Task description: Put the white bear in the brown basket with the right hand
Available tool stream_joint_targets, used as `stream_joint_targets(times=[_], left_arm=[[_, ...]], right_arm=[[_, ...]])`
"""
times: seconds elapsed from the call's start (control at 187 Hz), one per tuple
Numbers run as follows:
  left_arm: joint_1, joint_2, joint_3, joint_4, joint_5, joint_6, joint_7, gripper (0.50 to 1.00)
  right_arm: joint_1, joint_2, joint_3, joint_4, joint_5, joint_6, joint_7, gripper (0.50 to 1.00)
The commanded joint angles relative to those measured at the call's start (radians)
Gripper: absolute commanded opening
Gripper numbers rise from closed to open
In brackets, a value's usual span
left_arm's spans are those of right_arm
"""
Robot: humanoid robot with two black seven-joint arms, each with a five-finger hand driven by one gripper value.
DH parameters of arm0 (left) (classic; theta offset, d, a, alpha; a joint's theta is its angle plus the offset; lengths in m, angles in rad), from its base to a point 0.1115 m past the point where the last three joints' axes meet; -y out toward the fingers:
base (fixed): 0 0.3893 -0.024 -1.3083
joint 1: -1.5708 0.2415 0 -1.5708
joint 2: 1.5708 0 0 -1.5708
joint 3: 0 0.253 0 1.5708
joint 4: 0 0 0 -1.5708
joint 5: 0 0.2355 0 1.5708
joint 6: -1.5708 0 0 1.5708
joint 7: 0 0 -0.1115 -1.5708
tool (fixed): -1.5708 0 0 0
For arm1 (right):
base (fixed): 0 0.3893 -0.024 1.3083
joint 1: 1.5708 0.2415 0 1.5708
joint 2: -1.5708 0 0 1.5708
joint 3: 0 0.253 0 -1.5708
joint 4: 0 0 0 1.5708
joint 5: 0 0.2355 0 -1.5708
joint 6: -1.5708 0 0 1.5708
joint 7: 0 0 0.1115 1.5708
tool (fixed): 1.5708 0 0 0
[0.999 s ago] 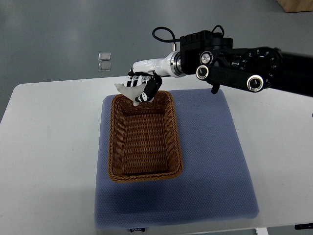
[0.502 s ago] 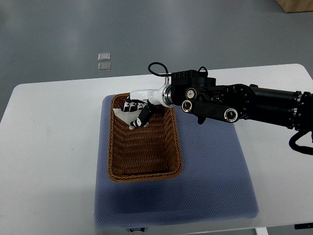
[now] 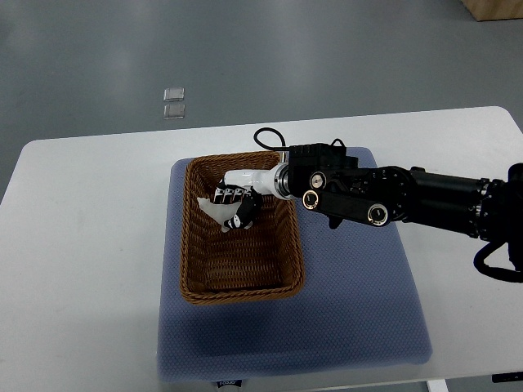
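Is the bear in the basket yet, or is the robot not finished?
Nearly finished. The right hand has the white bear down inside the brown basket, near its far end, and its fingers are closed on the bear. What's left is to let go and pull the arm out.

The robot hand [image 3: 235,206] covers part of the white bear [image 3: 209,207]; a sizeable white part shows at its fingers, big enough to make out a pointed shape. The arm behind the robot hand is cut off by the right edge, as is the surface [image 3: 82,245] below it.
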Motion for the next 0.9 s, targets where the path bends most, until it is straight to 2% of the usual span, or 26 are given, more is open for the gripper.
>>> stream_joint_targets(times=[0.0, 0.053, 0.112, 0.134, 0.321, 0.438, 0.695, 0.818, 0.892], left_arm=[[0.0, 0.0, 0.0, 0.0, -0.001, 0.0, 0.0, 1.0], [0.0, 0.0, 0.0, 0.0, -0.001, 0.0, 0.0, 1.0], [0.0, 0.0, 0.0, 0.0, -0.001, 0.0, 0.0, 1.0], [0.0, 0.0, 0.0, 0.0, -0.001, 0.0, 0.0, 1.0], [0.0, 0.0, 0.0, 0.0, 0.001, 0.0, 0.0, 1.0], [0.0, 0.0, 0.0, 0.0, -0.001, 0.0, 0.0, 1.0], [0.0, 0.0, 0.0, 0.0, -0.001, 0.0, 0.0, 1.0], [0.0, 0.0, 0.0, 0.0, 0.001, 0.0, 0.0, 1.0], [0.0, 0.0, 0.0, 0.0, -0.001, 0.0, 0.0, 1.0]], right_arm=[[-0.004, 0.0, 0.0, 0.0, 0.0, 0.0, 0.0, 0.797], [-0.003, 0.0, 0.003, 0.0, 0.0, 0.005, 0.0, 0.827], [-0.001, 0.0, 0.005, 0.0, 0.001, 0.008, 0.0, 0.905], [0.001, 0.0, 0.005, 0.0, 0.001, 0.01, 0.0, 0.913], [0.03, -0.02, 0.052, 0.001, 0.009, 0.014, -0.002, 0.917], [0.06, -0.057, 0.098, 0.006, 0.018, 0.049, -0.002, 0.919], [0.076, -0.183, 0.243, 0.026, 0.024, 0.08, -0.002, 0.921], [0.053, -0.232, 0.365, 0.028, 0.027, 0.076, -0.002, 0.921], [-0.013, -0.258, 0.485, 0.028, 0.053, 0.069, 0.0, 0.921]])
